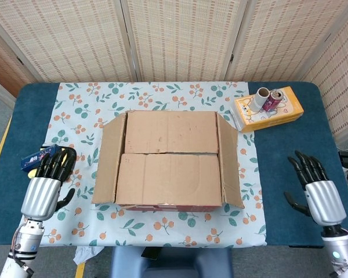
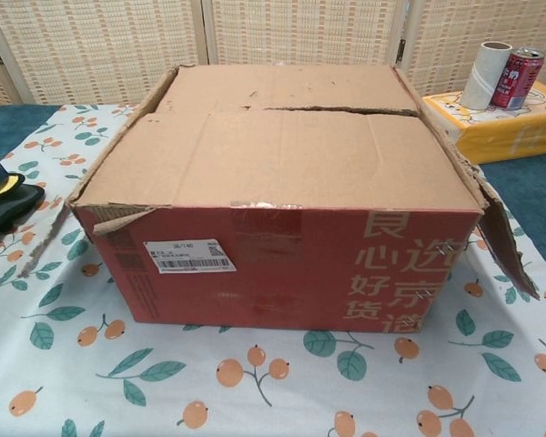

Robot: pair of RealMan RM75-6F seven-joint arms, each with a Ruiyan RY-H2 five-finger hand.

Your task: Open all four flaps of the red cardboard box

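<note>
At the far left, the left hand (image 1: 42, 194) hovers over the blue edge of the worktop (image 1: 290, 174), fingers spread and holding nothing. Just behind its fingertips lie a yellow-and-black pouch (image 1: 65, 157) and a blue packet (image 1: 33, 160) (both partly hidden by the hand). The red cardboard box (image 1: 168, 162) sits in the middle of the floral cloth (image 1: 81, 110). Its left flap (image 1: 109, 159) is folded out and slopes down beside the box; the right flap (image 1: 229, 162) hangs outward too. The two large flaps, far (image 1: 169, 131) and near (image 1: 168, 178), lie flat and closed, meeting along a seam across the top. In the chest view the red front wall (image 2: 282, 269) shows a white barcode label (image 2: 189, 255). Toward the back right, a yellow carton (image 1: 269, 110) carries a paper roll (image 1: 258, 99) and a red can (image 1: 272, 99). At the far right, the right hand (image 1: 320, 194) is open and empty, fingers apart, well away from the box.
</note>
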